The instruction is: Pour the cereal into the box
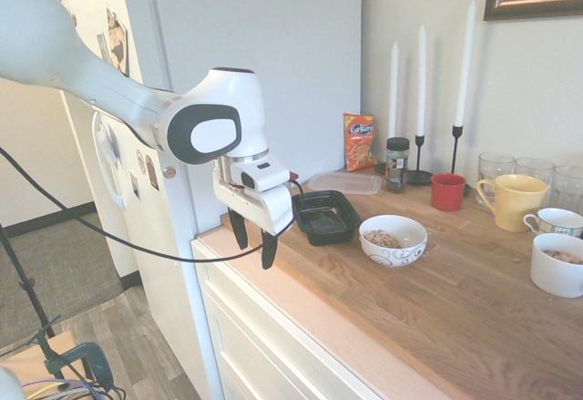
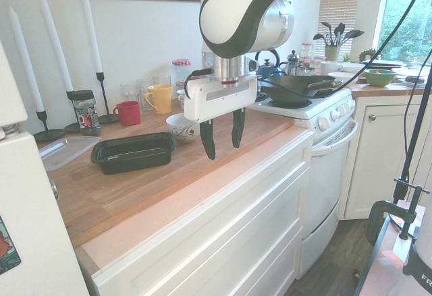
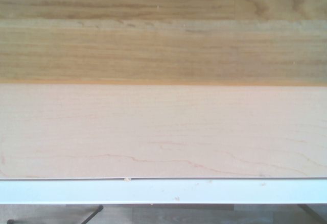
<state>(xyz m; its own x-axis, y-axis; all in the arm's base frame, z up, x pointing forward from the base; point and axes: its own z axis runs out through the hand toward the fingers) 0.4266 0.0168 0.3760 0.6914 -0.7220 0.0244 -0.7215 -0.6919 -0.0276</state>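
Note:
The cereal (image 1: 382, 237) is a small heap of tan flakes lying in the white swirl-patterned bowl (image 1: 393, 240) on the wooden counter. The same bowl (image 2: 181, 127) shows partly behind the gripper in the second exterior view. The box (image 1: 324, 215) is a shallow black tray just left of the bowl, and the box (image 2: 133, 152) looks empty. My gripper (image 1: 253, 239) hangs open above the counter's front edge, in front of the box, holding nothing; the gripper (image 2: 222, 135) points straight down. The wrist view shows only the counter's wood (image 3: 163, 50), its pale front strip, the white cabinet edge and a bit of floor.
Behind the box lie a clear flat container (image 1: 344, 182), an orange snack bag (image 1: 359, 141), a dark jar (image 1: 396, 163) and candlesticks (image 1: 420, 99). A red cup (image 1: 447, 191), a yellow mug (image 1: 512, 201), glasses and white mugs (image 1: 557, 264) crowd the right. A stove with a pan (image 2: 300, 92) adjoins the counter.

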